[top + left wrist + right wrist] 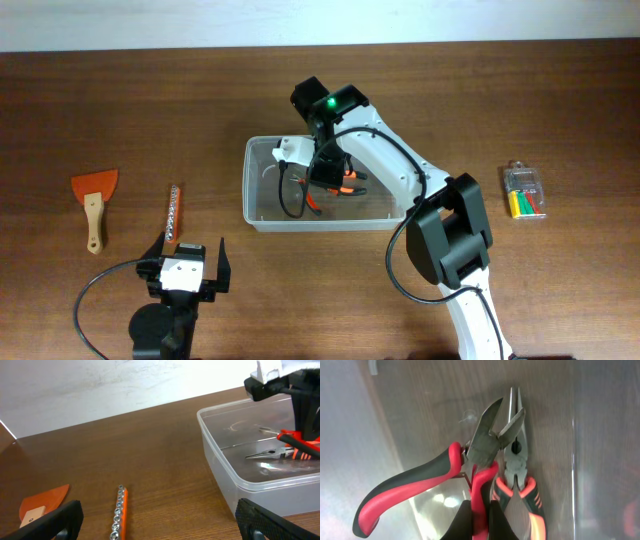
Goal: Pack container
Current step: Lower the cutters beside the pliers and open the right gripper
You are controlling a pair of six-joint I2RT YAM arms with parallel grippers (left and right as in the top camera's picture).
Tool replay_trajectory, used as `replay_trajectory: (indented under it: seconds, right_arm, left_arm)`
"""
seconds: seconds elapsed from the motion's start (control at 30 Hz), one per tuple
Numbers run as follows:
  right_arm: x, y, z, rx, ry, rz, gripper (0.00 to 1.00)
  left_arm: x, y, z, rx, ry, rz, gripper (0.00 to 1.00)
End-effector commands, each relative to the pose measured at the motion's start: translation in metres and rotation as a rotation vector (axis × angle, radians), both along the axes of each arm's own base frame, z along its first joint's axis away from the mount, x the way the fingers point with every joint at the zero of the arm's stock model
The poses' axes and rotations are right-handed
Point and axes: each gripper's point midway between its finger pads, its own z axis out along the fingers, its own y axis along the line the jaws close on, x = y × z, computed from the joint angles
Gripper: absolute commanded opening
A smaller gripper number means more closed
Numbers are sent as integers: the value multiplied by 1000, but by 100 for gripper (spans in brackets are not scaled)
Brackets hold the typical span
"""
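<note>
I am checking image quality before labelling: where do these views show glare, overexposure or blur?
Right wrist: glare on the container floor beneath the red cutters; the right gripper at the bottom edge is blurred. Left wrist: the white arm part at top right is overexposed. Overhead: even light, soft shadows, a green lamp glowing.

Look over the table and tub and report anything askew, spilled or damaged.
Nothing is spilled or visibly damaged. One oddity: inside the container, the red-handled cutters, pinched at one handle by the right tool, lie with their handles splayed wide and one jaw overlapping the needle-nose pliers beside them.
</note>
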Motion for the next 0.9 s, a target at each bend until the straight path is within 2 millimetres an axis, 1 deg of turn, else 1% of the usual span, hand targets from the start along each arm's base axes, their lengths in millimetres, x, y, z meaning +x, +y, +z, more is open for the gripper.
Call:
replay_trajectory:
  seconds: [0.0,0.1,0.27,0.5,0.6,0.77,0.87]
  right_arm:
    - [-6,3,-10,17,25,-3,4]
    - [-7,2,-14,15,29,-2,4]
    - [-5,5,-14,28,18,-2,4]
    - [-5,9,-14,51,26,0,4]
    - [-6,8,-19,45,34,-2,4]
    - [-8,6,-33,26,63,-4,4]
    - [-9,6,-36,22,70,-5,4]
  left_arm:
    - [0,-1,-1,-7,-3,-4,99]
    - [0,-1,-1,-7,-3,-4,99]
    - [0,-1,-1,-7,-3,-4,99]
    - [0,-1,-1,-7,-3,-4,99]
    - [0,-1,-1,-7,-3,-4,99]
    - [0,-1,-1,-7,-3,-4,99]
    - [0,-1,-1,-7,-3,-4,99]
